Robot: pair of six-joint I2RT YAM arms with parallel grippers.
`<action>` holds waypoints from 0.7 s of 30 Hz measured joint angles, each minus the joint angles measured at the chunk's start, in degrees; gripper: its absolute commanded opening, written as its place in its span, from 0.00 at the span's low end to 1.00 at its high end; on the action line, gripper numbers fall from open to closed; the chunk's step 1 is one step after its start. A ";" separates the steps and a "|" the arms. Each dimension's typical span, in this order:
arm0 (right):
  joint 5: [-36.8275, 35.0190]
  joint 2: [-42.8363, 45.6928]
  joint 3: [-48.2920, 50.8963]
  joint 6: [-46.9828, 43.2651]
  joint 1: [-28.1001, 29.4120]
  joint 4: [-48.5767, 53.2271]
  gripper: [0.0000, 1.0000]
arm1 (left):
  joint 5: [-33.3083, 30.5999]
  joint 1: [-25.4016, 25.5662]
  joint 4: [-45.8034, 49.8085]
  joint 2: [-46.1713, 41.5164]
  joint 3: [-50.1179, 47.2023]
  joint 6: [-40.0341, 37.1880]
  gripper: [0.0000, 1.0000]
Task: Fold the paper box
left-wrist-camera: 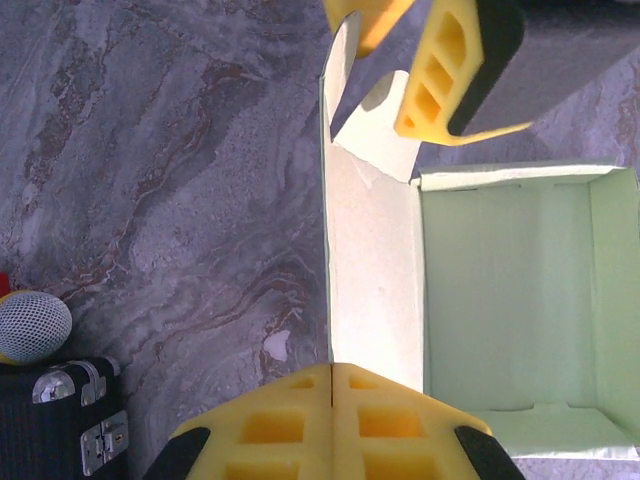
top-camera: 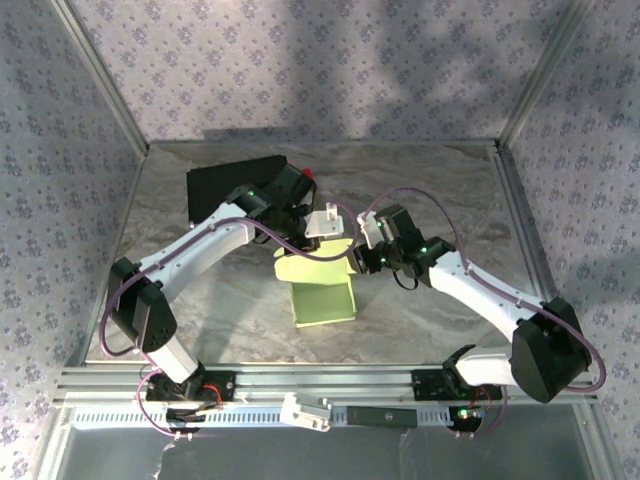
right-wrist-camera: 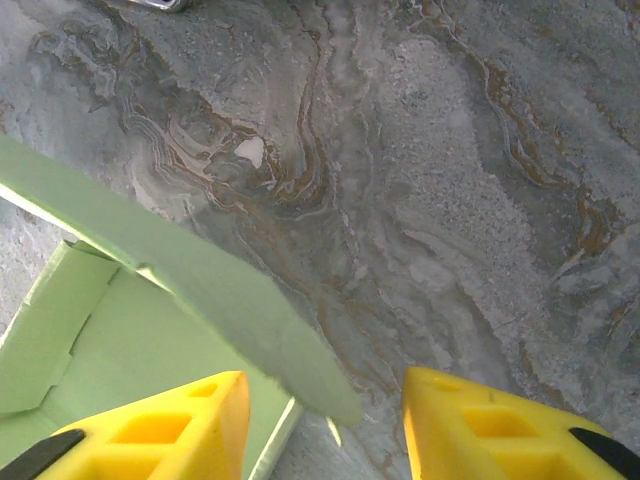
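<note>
Top high; wrists near paper box (top-camera: 322,290)

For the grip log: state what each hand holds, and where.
Left hand pinches the box by its lid's edge. Right hand straddles a flap, jaws open, holding nothing.

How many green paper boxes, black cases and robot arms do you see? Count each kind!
Green paper box: 1
Black case: 1
Robot arms: 2, the left arm and the right arm
Total: 4
</note>
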State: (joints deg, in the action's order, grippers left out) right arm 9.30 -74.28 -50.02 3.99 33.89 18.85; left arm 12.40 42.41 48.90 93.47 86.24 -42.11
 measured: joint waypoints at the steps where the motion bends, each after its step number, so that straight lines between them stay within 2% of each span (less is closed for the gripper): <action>1: 0.02 -0.46 -0.66 -0.59 0.15 0.22 0.36 | 0.00 -0.04 0.28 0.00 0.15 -0.24 0.00; 4: -0.02 -1.97 -2.36 -1.75 0.66 0.46 0.31 | 0.00 -0.04 0.66 0.00 0.37 -0.79 0.00; 7: 0.00 -3.30 -3.39 -2.54 1.16 0.74 0.22 | 0.00 -0.31 0.72 0.04 0.42 -0.98 0.00; 13: -0.02 -3.52 -3.50 -3.13 1.40 1.29 0.16 | 0.00 -0.42 0.81 0.11 0.42 -1.01 0.00; 18: -0.39 -3.52 -3.54 -3.37 2.23 1.36 0.00 | 0.02 -0.42 0.42 0.31 0.46 -0.90 0.00; 20: -0.94 -3.54 -3.56 -3.58 2.45 1.36 0.00 | 0.02 -0.44 0.33 0.31 0.46 -0.37 0.31; 21: -1.25 -3.54 -3.58 -3.63 2.62 1.31 0.00 | 0.00 -0.55 0.07 0.31 0.46 -0.07 0.39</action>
State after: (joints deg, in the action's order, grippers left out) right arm 8.05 -77.82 -53.60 0.36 36.51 20.16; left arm 12.40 41.87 48.97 93.78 86.70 -42.17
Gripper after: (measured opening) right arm 0.067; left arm 0.163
